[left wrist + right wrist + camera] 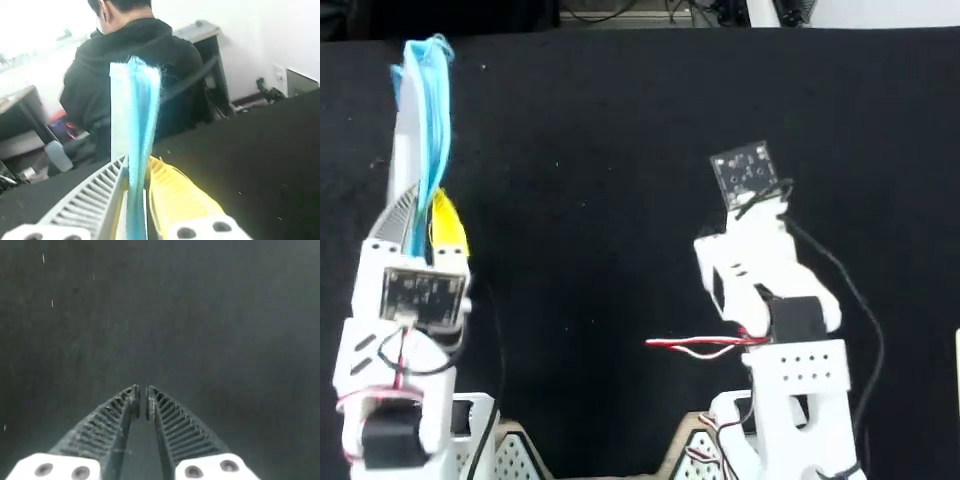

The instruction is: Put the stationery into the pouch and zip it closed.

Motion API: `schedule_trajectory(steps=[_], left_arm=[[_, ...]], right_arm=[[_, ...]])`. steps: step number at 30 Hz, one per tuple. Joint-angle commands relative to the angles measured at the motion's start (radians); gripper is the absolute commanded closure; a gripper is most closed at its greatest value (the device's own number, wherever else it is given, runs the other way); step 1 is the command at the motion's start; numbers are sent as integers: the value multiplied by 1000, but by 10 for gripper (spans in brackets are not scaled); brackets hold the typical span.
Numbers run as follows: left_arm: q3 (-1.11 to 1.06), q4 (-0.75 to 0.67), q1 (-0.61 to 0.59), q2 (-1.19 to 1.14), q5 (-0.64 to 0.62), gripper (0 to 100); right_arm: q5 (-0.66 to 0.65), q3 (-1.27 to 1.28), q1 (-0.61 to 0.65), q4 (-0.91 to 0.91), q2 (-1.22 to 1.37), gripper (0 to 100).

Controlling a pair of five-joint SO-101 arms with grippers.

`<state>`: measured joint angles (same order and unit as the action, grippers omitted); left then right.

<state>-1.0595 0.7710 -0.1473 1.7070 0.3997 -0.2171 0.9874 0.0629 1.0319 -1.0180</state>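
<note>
On the left, the left arm's jaws, 1 white and 1 yellow, are clamped on the light blue pouch (425, 120) (136, 115). The pouch stands edge-on and sticks out beyond their tips over the black tabletop (620, 130). To the right, the right arm's jaws point down at the tabletop, pressed almost together with only a thin slit between the tips, holding nothing.

I see pouch (423, 120): flat, pale blue and white, turned edge-on. Pinched between fingers of left gripper (136, 162), sticking well past fingertips toward far table edge. Blue end frayed.
</note>
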Motion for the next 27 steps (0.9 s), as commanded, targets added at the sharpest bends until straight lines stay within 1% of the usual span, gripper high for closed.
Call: schedule_trajectory(steps=[1,3,5,10,14,17,19,20,25,27], left_arm=[[50,-218,-5,-232,25,971],[59,-322,-1,-371,23,971],[81,-388,36,-505,23,971],[116,-397,163,-736,23,971],[99,-404,295,-867,23,970],[114,-405,363,-954,8,970],[130,-405,384,-1010,-58,966],[140,-404,389,-1034,-100,948],[157,-405,392,-1105,-319,752],[157,-405,394,-1105,-388,734]], right_arm=[[8,65,-11,-44,-22,987],[9,128,-11,-100,-22,987],[9,188,-15,-167,-22,987],[9,303,-14,-299,-22,987],[9,380,-15,-374,-22,987],[6,412,-17,-408,-22,987],[6,423,-17,-414,-22,987],[6,427,-17,-414,-22,987],[2,429,-17,-413,-22,987],[2,432,-17,-413,-22,987]])
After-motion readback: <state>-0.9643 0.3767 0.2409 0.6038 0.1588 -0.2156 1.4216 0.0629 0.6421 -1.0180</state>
